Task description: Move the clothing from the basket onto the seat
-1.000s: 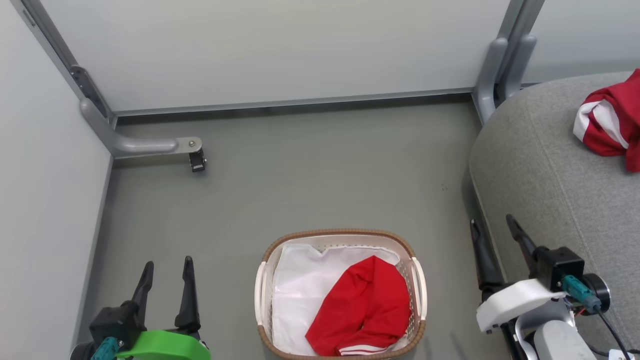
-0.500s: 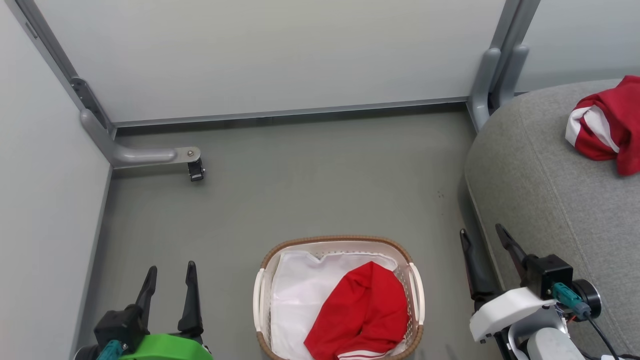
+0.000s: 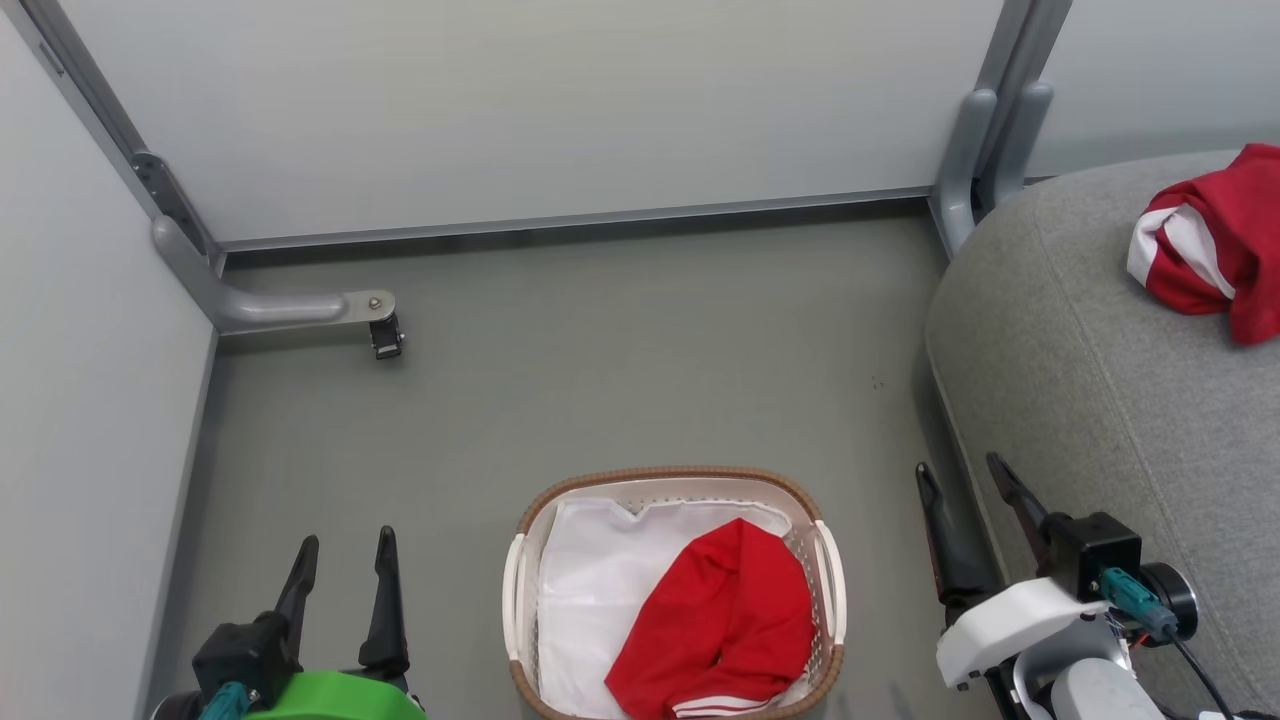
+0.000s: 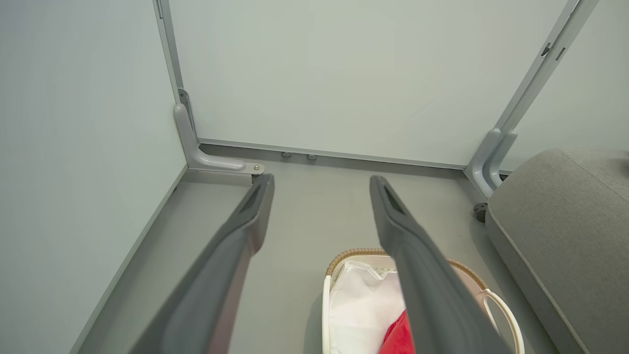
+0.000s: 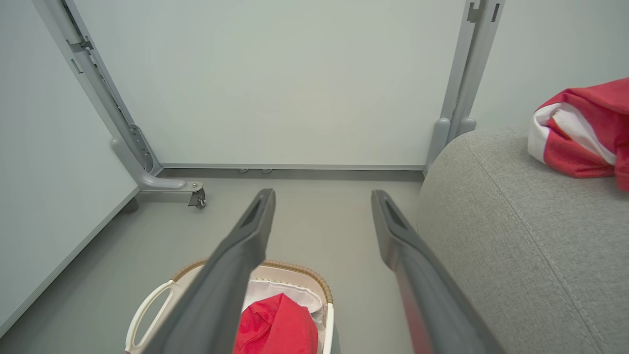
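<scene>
Nearest, bottom corners: left gripper (image 3: 346, 545) and right gripper (image 3: 958, 468), fingers spread, empty. Bottom centre: oval white lattice basket (image 3: 680, 472), brown woven rim, holds crumpled red garment (image 3: 720, 620) over white liner sheet (image 3: 595, 580). Upper right: red-and-white garment (image 3: 1210, 245) on big grey fabric seat (image 3: 1080, 380).

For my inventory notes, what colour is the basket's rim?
Brown, woven; the basket rim shows best in the head view.

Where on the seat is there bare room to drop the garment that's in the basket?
The seat is bare from its edge beside the basket up to the red garment lying at its far side; that spot is crowded.
</scene>
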### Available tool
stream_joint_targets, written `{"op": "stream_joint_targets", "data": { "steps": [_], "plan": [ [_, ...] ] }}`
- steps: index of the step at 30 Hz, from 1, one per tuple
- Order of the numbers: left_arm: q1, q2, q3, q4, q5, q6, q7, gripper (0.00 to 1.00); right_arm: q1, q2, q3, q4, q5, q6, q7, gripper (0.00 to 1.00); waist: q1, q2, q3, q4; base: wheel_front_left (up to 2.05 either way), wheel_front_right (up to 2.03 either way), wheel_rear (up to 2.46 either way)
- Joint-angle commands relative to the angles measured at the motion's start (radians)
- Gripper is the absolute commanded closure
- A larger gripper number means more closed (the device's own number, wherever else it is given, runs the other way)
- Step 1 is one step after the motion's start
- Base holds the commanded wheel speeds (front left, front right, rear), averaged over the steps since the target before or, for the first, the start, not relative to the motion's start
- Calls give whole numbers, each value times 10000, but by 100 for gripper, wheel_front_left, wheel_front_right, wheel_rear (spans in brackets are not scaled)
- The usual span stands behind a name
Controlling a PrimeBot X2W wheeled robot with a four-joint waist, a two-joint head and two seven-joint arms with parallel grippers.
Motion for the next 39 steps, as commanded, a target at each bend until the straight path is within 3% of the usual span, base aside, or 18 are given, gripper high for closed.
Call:
{"op": "stream_joint_targets", "data": {
  "steps": [1,9,18,30,39],
  "plan": [
    [35,-9,63,28,103,-30,-5,0,11,-39,-18,9,45,-14,-20,0,1,0,51,-20,0,0,0],
    [-737,73,-208,135,399,-192,-5,0,-499,-37,-290,-280,-278,-14,-20,0,1,0,725,-94,0,0,0],
    [-3177,43,-1177,985,915,-341,228,0,-1738,-38,-1041,-876,-718,-14,-20,0,1,0,2623,-355,0,0,0],
    [-6623,-178,-4091,4226,1205,-462,1160,0,-3338,-34,-1376,-2262,-1056,-14,-20,0,1,0,5883,-1236,0,0,0],
    [-8317,-131,-6058,6340,945,-460,1792,0,-4201,-30,-711,-2951,-721,-14,-20,0,1,0,7616,-1905,0,0,0]
  ]
}}
